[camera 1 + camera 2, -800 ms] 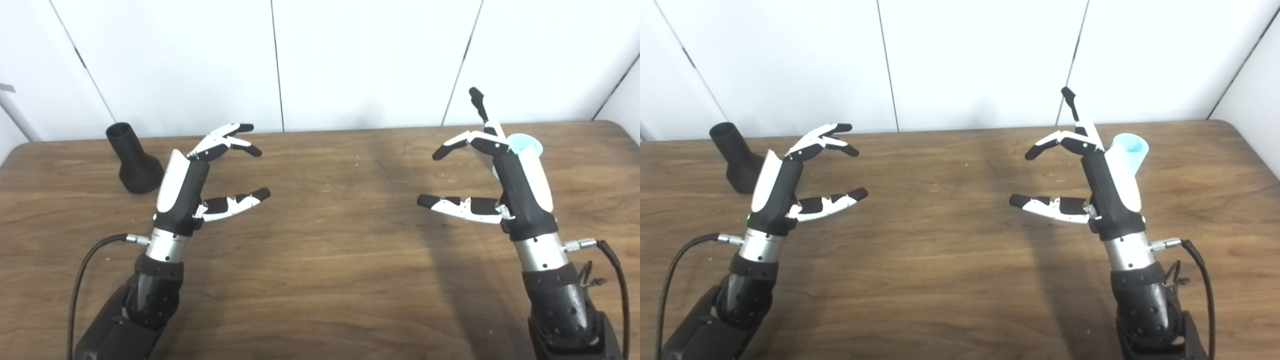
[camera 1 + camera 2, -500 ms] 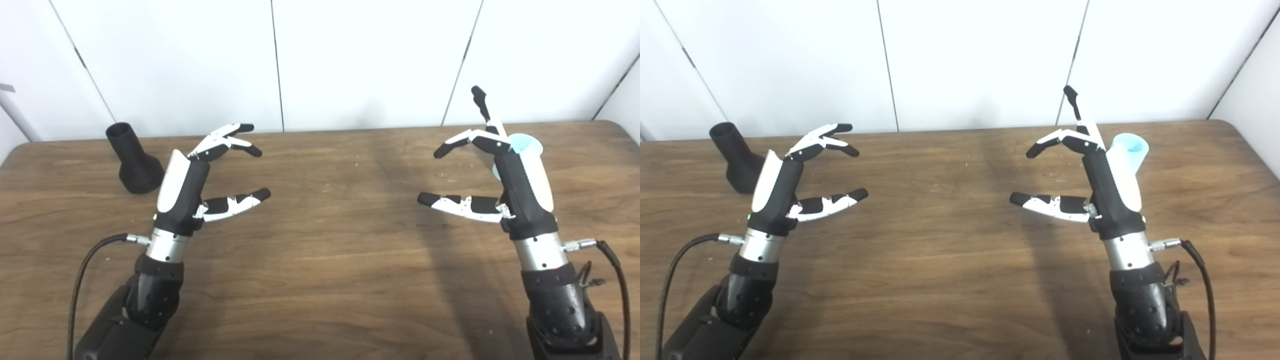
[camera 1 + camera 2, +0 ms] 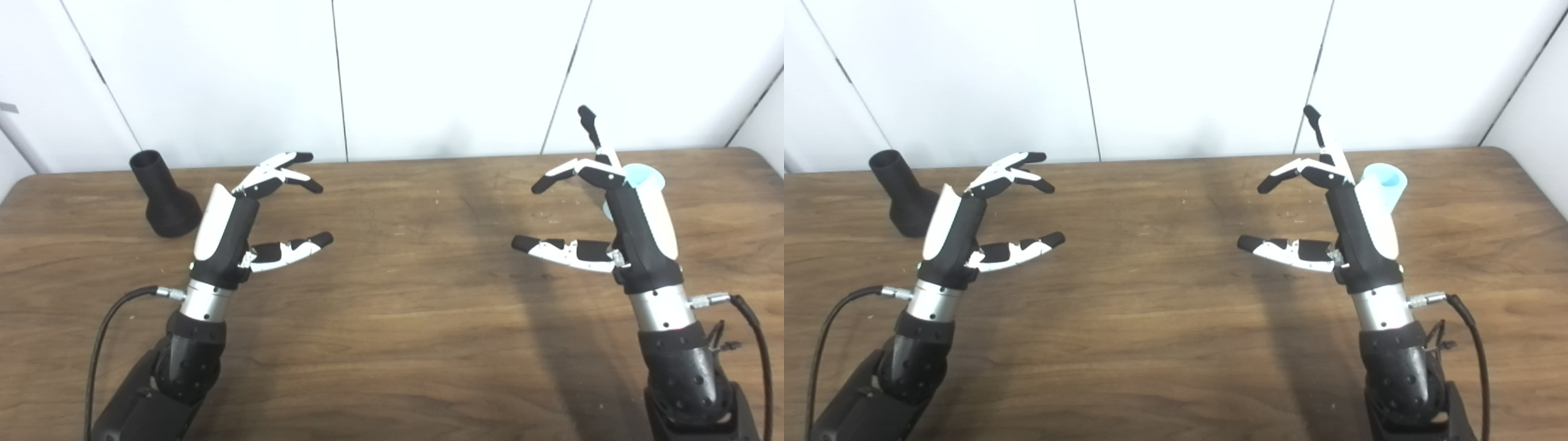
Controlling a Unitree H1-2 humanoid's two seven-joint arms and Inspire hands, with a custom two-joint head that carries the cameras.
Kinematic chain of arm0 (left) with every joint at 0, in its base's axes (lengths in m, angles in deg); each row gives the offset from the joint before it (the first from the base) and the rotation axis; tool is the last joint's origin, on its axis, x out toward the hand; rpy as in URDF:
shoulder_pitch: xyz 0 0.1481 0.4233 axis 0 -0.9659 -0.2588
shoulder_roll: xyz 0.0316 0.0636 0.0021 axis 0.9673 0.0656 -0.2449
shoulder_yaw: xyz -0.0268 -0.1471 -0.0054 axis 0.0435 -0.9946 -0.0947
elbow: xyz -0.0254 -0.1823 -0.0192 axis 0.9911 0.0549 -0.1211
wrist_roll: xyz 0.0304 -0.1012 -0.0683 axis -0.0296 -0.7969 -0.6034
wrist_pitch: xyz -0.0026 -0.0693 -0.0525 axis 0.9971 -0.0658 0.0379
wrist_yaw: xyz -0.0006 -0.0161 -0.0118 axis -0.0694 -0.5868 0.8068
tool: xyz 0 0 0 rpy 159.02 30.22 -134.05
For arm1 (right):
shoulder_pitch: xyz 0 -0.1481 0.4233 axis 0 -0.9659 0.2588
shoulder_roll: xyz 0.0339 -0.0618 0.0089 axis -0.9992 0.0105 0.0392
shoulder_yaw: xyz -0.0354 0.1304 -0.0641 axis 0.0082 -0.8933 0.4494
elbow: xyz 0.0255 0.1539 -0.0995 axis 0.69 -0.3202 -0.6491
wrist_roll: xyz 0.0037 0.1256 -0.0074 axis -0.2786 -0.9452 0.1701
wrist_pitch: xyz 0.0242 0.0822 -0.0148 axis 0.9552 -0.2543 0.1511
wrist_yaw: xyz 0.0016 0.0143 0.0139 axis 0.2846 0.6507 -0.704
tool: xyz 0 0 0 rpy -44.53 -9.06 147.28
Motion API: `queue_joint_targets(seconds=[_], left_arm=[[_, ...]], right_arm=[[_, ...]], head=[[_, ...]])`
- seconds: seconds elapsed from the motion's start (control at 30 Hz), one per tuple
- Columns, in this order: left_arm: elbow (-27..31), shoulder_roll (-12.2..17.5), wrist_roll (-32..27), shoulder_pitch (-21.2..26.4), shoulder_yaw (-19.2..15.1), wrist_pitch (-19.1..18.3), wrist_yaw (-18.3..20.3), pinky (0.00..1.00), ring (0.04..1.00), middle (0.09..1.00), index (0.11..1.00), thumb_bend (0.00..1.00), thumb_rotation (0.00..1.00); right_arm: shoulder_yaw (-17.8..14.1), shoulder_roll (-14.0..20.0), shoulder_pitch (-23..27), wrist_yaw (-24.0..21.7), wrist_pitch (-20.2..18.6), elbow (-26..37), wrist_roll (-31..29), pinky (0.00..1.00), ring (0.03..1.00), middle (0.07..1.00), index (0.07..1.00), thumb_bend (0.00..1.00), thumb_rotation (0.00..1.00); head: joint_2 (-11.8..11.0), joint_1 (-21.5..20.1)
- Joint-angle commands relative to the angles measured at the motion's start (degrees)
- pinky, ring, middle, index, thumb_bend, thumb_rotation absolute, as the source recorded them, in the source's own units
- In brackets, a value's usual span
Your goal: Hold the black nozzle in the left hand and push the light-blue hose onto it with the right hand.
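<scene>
Two hands, both empty, fingers spread. Left hand: I see it unmoved over the last moment; black nozzle stands upright just behind it, untouched. Right hand: unmoved; light-blue hose sits close behind it on the table. Judgement: reaching has not begun, grasps pending.

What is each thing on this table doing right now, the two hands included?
Black nozzle: standing on the table, wide end down, untouched.
Light-blue hose: on the table behind the right hand, not held.
Left hand: open, fingers spread, empty.
Right hand: open, fingers spread, empty.
</scene>
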Motion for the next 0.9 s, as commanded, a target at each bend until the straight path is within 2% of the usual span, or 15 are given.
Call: queue_joint_targets(seconds=[0.0, 0.03, 0.07, 0.1, 0.13, 0.17, 0.2, 0.23, 0.27, 0.33, 0.47, 0.6, 0.67, 0.87], left_arm=[[0.9, -0.05, -0.09, 1.96, -0.54, 1.22, 0.34, 0.68, 0.803, 0.785, 0.661, 0.81, 0.09], [0.73, -0.42, 0.01, 1.95, -0.54, 1.22, 0.72, 0.66, 0.787, 0.779, 0.7, 0.86, 0.11], [0.55, -0.94, 0.16, 1.93, -0.63, 1.22, 1.14, 0.65, 0.774, 0.77, 0.714, 0.87, 0.13], [0.33, -1.56, 0.53, 1.89, -0.89, 1.21, 1.47, 0.63, 0.751, 0.753, 0.717, 0.86, 0.13], [0.06, -2.54, 1.54, 1.8, -1.48, 1.19, 1.67, 0.6, 0.705, 0.725, 0.714, 0.83, 0.14], [-0.08, -3.72, 2.82, 1.61, -2.37, 0.64, 1.66, 0.55, 0.65, 0.696, 0.708, 0.81, 0.13], [0.14, -5.24, 4.41, 1.23, -3.23, -1.02, 1.51, 0.49, 0.586, 0.664, 0.702, 0.79, 0.13], [0.52, -6.71, 5.78, 0.81, -4.08, -3.02, 1.5, 0.43, 0.535, 0.63, 0.698, 0.76, 0.14], [1.06, -8.06, 6.77, 0.36, -4.93, -5.18, 1.82, 0.4, 0.52, 0.615, 0.695, 0.76, 0.16], [1.52, -10.2, 8.09, -0.24, -6.04, -7.86, 2.73, 0.41, 0.532, 0.613, 0.694, 0.76, 0.19], [1.38, -11.58, 9.17, -0.76, -6.96, -7.57, 4.46, 0.47, 0.578, 0.636, 0.724, 0.77, 0.23], [2.4, -11.97, 11.1, -1.27, -7.71, -7.29, 5.34, 0.51, 0.615, 0.684, 0.878, 0.77, 0.23], [2.78, -12.04, 12.49, -1.35, -8.15, -7.15, 5.13, 0.51, 0.619, 0.696, 0.903, 0.77, 0.23], [4.27, -11.9, 14.45, -1.58, -9.74, -7.31, 5.17, 0.52, 0.633, 0.708, 0.841, 0.74, 0.23]], right_arm=[[-0.4, 0.68, 1.05, 0.93, 2.51, -0.66, -0.57, 0.82, 0.921, 0.924, 0.703, 0.75, 0.14], [-0.39, 0.89, 0.83, 0.76, 2.8, -1.04, -0.93, 0.72, 0.873, 0.899, 0.742, 0.79, 0.15], [-0.34, 0.97, 0.58, 0.52, 2.85, -1.25, -1.27, 0.65, 0.838, 0.881, 0.756, 0.81, 0.15], [-0.28, 0.93, 0.31, 0.35, 2.72, -1.41, -1.5, 0.6, 0.79, 0.853, 0.764, 0.81, 0.15], [-0.31, 0.87, -0.11, 0.3, 2.62, -1.64, -1.76, 0.56, 0.736, 0.814, 0.768, 0.81, 0.14], [-0.31, 0.57, -0.57, 0.34, 2.1, -1.75, -1.92, 0.54, 0.705, 0.788, 0.772, 0.81, 0.13], [-0.4, 0.17, -1.26, 0.29, 1.0, -1.49, -2.13, 0.53, 0.679, 0.762, 0.777, 0.81, 0.11], [-0.48, -0.29, -1.98, 0.09, -0.5, -0.91, -2.41, 0.53, 0.658, 0.742, 0.78, 0.8, 0.08], [-0.48, -0.8, -2.68, -0.3, -2.45, 0.02, -2.68, 0.52, 0.65, 0.733, 0.782, 0.79, 0.06], [-0.47, -1.26, -3.71, -0.9, -4.7, 0.96, -3.7, 0.52, 0.647, 0.729, 0.786, 0.78, 0.03], [-0.44, -0.74, -3.96, -1.78, -2.24, -0.45, -7.3, 0.52, 0.651, 0.727, 0.792, 0.77, 0.01], [-0.48, -0.2, -3.75, -1.67, -1.18, -1.44, -8.18, 0.51, 0.655, 0.727, 0.791, 0.78, 0.0], [-0.49, -0.1, -3.71, -1.48, -1.42, -1.55, -8.21, 0.51, 0.655, 0.729, 0.792, 0.78, 0.0], [-0.48, -0.15, -3.55, -1.23, -1.78, -1.7, -8.03, 0.51, 0.655, 0.731, 0.791, 0.78, 0.0]], head=[[-0.4, 1.83], [-1.18, 4.48], [-1.71, 6.03], [-1.91, 6.54], [-3.02, 9.07], [-3.02, 9.07], [-4.78, 12.43], [-5.48, 13.65], [-5.72, 14.02], [-7.53, 16.58], [-9.1, 18.2], [-9.59, 18.59], [-9.66, 18.56], [-9.89, 18.89]])
